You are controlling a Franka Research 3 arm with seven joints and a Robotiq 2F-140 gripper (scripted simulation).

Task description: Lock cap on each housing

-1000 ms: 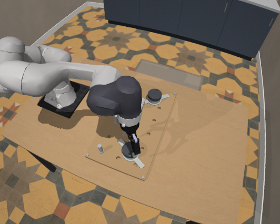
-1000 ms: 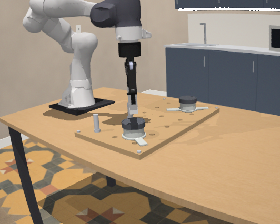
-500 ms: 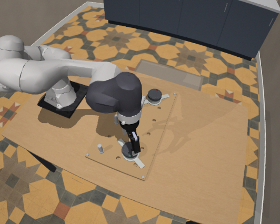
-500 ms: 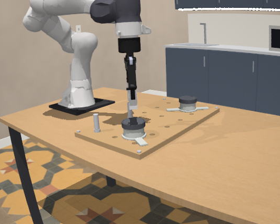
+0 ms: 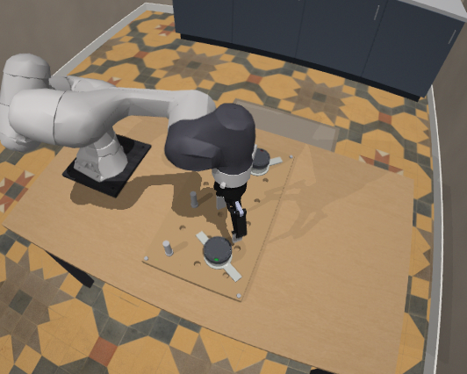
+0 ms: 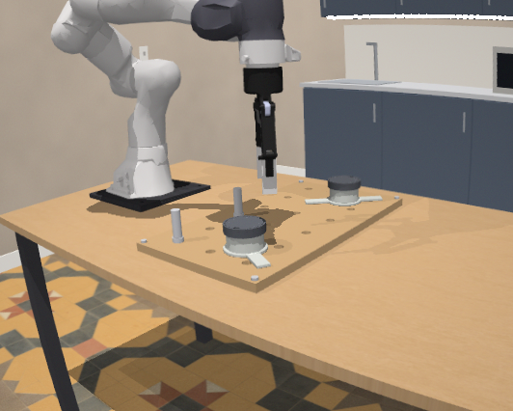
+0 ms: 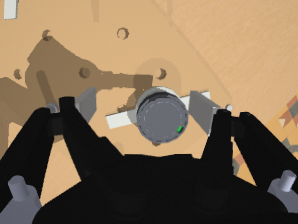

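The near housing (image 6: 244, 244) (image 7: 159, 91) stands upright, with pale side arms at its foot. Its dark round cap (image 5: 217, 249) (image 6: 244, 227) (image 7: 162, 119) sits level on top and shows a green mark near its rim. The far housing (image 6: 344, 195) also stands upright, with a dark cap (image 5: 260, 159) (image 6: 344, 182) on it; no green mark shows there. My gripper (image 5: 228, 219) (image 6: 264, 184) (image 7: 143, 99) is open and empty, pointing down. It hangs above the board, higher than the near cap and a little behind it, touching neither cap.
The wooden board (image 5: 182, 269) (image 6: 195, 260) (image 7: 145, 30) has several holes and small corner studs. Two grey pegs stand on it: one peg (image 5: 168, 248) (image 6: 176, 226) left of the near housing, another peg (image 5: 194, 199) (image 6: 238, 202) farther back.
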